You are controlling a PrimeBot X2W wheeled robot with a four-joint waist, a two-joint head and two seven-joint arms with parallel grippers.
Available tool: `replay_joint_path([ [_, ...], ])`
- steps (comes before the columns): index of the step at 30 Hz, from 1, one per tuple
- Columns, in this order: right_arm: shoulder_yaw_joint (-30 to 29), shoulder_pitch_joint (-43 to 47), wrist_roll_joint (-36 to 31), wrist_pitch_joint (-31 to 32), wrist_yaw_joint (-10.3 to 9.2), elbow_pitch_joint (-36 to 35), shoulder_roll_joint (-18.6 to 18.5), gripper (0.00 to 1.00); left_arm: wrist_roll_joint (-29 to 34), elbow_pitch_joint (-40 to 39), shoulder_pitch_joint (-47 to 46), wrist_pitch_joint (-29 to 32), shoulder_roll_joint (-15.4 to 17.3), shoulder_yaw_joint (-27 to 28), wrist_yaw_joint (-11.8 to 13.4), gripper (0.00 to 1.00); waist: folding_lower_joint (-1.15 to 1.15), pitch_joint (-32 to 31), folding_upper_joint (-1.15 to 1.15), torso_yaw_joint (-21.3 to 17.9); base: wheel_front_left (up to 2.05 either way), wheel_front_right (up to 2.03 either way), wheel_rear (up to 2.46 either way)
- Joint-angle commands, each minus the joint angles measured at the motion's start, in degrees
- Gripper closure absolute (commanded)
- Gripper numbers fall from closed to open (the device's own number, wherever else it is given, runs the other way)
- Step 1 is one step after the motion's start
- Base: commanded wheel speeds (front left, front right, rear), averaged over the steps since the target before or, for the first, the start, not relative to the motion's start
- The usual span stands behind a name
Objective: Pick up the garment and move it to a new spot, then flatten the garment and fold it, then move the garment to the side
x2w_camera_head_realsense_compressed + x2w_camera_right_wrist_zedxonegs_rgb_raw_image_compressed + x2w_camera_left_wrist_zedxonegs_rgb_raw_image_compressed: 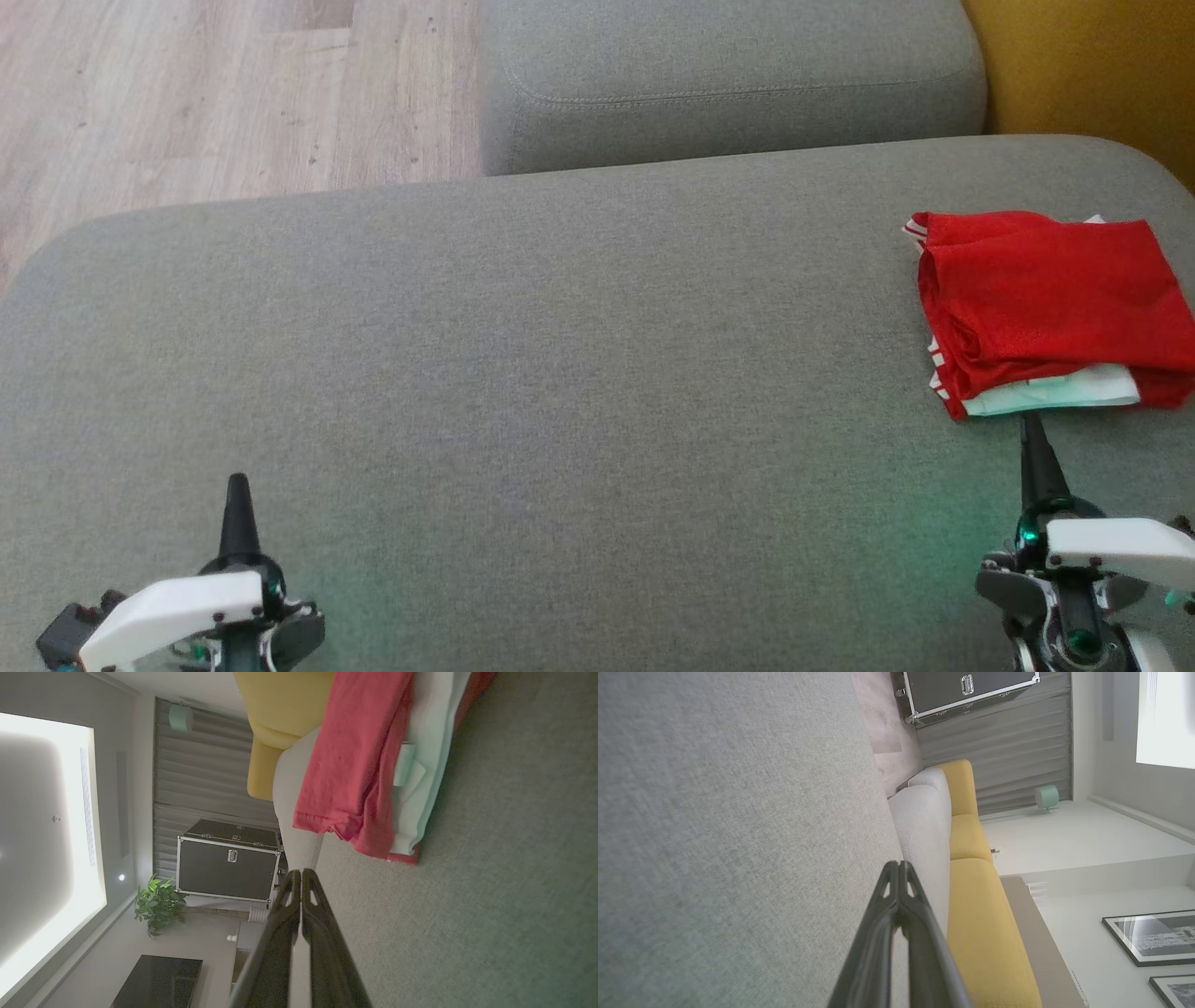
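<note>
Running past head view's right edge: folded garment (1046, 299).

under me: wide grey fabric cushion (560, 373) | behind it: second grey cushion (728, 84) | floor: pale wood planks (187, 93) | at my right: yellow sofa (1083, 75) | far side: grey pleated curtain (201, 779), before it black case with metal edges (229, 865), green plant (156, 905) beside | white wall (1083, 830): I see two framed pictures (1153, 938) | light: one bright pale panel (42, 826)
</note>
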Motion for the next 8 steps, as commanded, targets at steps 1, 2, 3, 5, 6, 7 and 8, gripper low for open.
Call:
replay_joint_path([
  [1, 0.6, -3.4, 1.8, 0.4, 0.18, -2.4, -0.6, 1.00, -1.4, -2.1, -3.0, 0.6, 0.4, 2.1, -0.3, 1.00, 0.00, 0.0, 0.00, 0.0, 0.00, 0.00, 0.00],
  [2, 0.5, -3.5, 2.5, 0.6, 0.18, -2.5, -0.6, 1.00, -2.0, -2.2, -3.0, 0.8, 0.4, 2.2, -0.3, 1.00, 0.00, 0.0, 0.00, 0.0, 0.00, 0.00, 0.00],
  [3, 0.4, -3.5, 3.1, 0.8, 0.18, -2.5, -0.6, 1.00, -2.6, -2.3, -3.1, 0.9, 0.4, 2.3, -0.3, 1.00, 0.00, 0.1, 0.00, 0.0, 0.00, 0.00, 0.00],
  [5, 0.2, -3.5, 4.4, 1.1, 0.18, -2.6, -0.6, 1.00, -3.7, -2.4, -3.2, 1.3, 0.4, 2.4, -0.4, 1.00, 0.00, 0.1, 0.00, 0.0, 0.00, 0.00, 0.00],
  [6, 0.1, -3.6, 5.1, 1.3, 0.19, -2.7, -0.6, 1.00, -4.3, -2.5, -3.3, 1.4, 0.4, 2.5, -0.4, 1.00, 0.00, 0.1, 0.00, 0.1, 0.00, 0.00, 0.00],
  [7, 0.0, -3.6, 5.8, 1.4, 0.19, -2.7, -0.6, 1.00, -4.9, -2.5, -3.3, 1.6, 0.4, 2.6, -0.4, 1.00, 0.00, 0.2, 0.00, 0.1, 0.00, 0.00, 0.00],
  [8, -0.1, -3.6, 6.4, 1.6, 0.19, -2.8, -0.6, 1.00, -5.5, -2.6, -3.4, 1.8, 0.4, 2.7, -0.4, 1.00, 0.00, 0.2, 0.00, 0.1, 0.00, 0.00, 0.00],
])
